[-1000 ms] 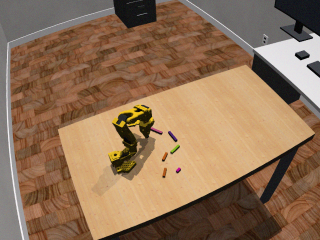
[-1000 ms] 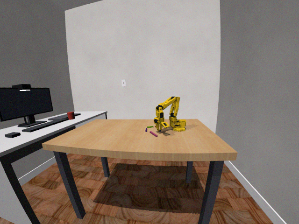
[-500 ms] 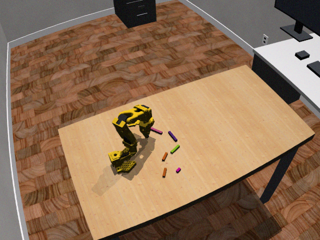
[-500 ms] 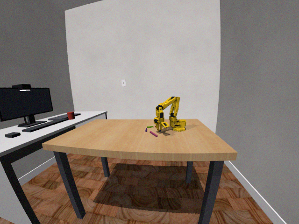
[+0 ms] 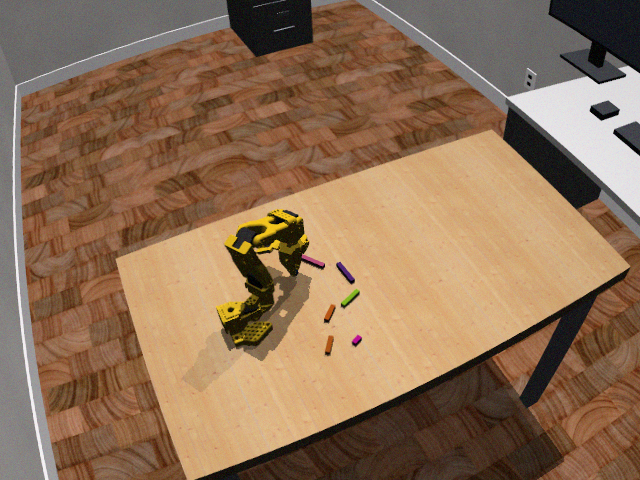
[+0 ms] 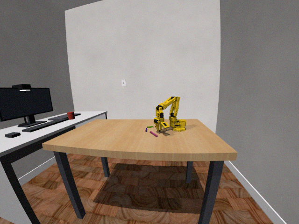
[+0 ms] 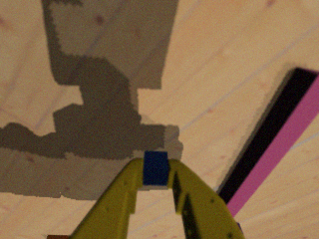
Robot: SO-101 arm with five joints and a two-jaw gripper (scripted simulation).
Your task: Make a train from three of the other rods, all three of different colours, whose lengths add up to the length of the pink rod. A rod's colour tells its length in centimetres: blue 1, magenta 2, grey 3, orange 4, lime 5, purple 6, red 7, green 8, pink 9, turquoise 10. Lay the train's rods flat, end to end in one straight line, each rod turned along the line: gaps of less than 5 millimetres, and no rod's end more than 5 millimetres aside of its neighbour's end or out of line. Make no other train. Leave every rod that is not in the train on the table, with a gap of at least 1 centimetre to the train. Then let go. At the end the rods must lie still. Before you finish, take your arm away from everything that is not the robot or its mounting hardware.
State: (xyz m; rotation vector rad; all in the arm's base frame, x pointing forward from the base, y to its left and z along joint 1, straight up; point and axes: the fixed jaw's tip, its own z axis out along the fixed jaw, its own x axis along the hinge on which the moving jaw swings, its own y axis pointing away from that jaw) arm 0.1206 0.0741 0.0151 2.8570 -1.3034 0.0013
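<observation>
Arm folded forward, claw [image 7: 156,171] pointed down, clamped on blue rod [image 7: 156,168].

loc: office/home-office rm | evid: white desk [image 6: 91,113] w/ monitor [image 6: 24,101], kbd [image 6: 38,125], red mug [image 6: 70,115] | dark drawer cabinet [image 5: 269,23] by far wall | wall outlet [image 6: 123,82] | parquet wood floor [image 5: 155,129], grey walls | wood tabletop [image 6: 116,142] on dark legs, mid-rm

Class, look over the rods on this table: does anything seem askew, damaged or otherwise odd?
Nothing stands out. The yellow gripper holds a small blue rod beside the long pink rod; the other rods lie flat, scattered and apart.
</observation>
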